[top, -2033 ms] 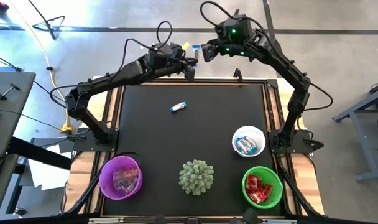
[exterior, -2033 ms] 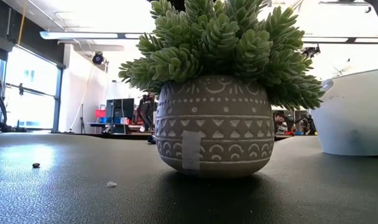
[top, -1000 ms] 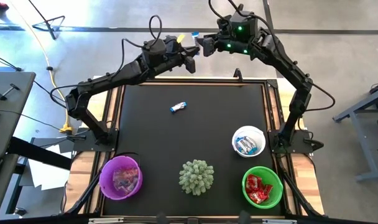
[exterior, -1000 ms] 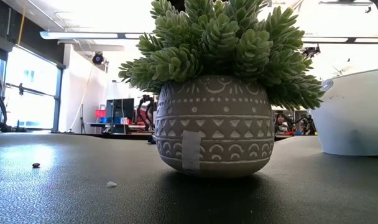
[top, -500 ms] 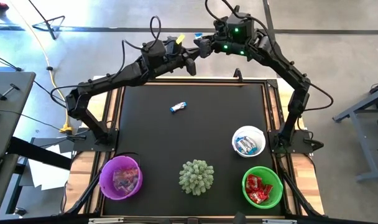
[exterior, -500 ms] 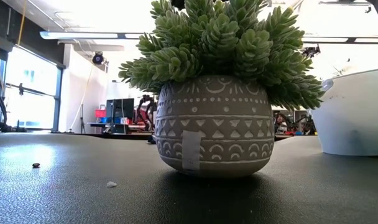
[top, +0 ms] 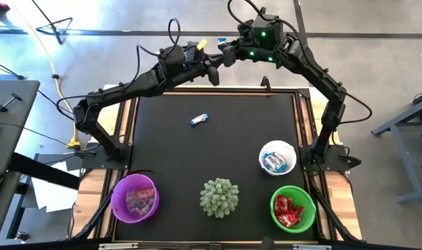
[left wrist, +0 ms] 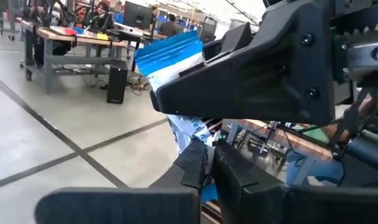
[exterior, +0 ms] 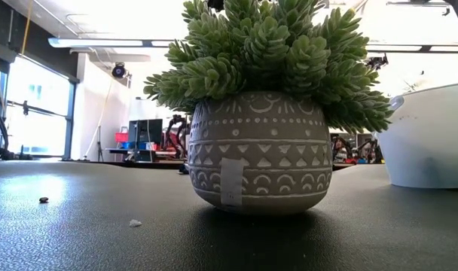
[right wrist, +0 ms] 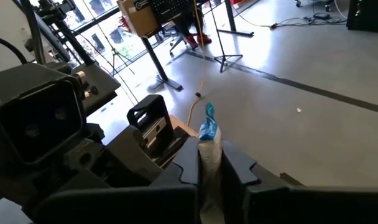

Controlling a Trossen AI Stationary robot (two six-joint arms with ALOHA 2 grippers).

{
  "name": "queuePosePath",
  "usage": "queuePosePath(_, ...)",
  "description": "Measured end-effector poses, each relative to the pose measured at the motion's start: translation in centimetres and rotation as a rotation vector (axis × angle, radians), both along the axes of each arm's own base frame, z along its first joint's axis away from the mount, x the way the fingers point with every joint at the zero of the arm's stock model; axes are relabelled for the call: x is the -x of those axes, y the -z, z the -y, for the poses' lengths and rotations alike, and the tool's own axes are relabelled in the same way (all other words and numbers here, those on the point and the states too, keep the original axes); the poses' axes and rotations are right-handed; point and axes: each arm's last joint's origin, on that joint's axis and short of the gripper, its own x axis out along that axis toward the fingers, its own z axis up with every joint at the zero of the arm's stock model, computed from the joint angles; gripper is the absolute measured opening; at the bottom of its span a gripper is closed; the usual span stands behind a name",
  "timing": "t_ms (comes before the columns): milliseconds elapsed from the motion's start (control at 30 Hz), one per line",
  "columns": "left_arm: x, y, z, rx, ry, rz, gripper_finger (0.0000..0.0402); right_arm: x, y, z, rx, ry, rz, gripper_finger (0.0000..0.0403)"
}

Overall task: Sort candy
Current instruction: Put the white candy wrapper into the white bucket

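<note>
One blue-and-white wrapped candy [top: 199,119] lay unsorted on black mat [top: 169,160]; purple bowl [top: 134,197], white bowl [top: 277,157], green bowl [top: 293,208] already filled. Left gripper [top: 209,70] and right gripper [top: 225,54] both pinched another blue-and-white candy [right wrist: 207,134] beyond table's far edge.

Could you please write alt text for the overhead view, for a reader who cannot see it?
Seen from above, two dark robot arms meet past the far edge of a black table, the left end effector and right end effector both shut on one blue-and-white candy. Another candy lies on the table, near a purple bowl, white bowl, green bowl and plant.

Both arms were matte black and angular, trailing looped black cables; the right arm [top: 315,66] carried small glowing green lights.
</note>
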Motion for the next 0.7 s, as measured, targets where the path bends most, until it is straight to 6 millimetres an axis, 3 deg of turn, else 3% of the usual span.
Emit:
queuePosePath(467,-0.2,0.1,0.5,-0.154,0.017,-0.106,0.0114,0.3,0.2,0.2,0.016,-0.014,-0.042,0.0017)
queuePosePath(700,0.8,1.2,0.8,-0.097,0.043,-0.287,0.0139,2.7,1.2,0.8,-0.038,0.102,-0.226,0.0017)
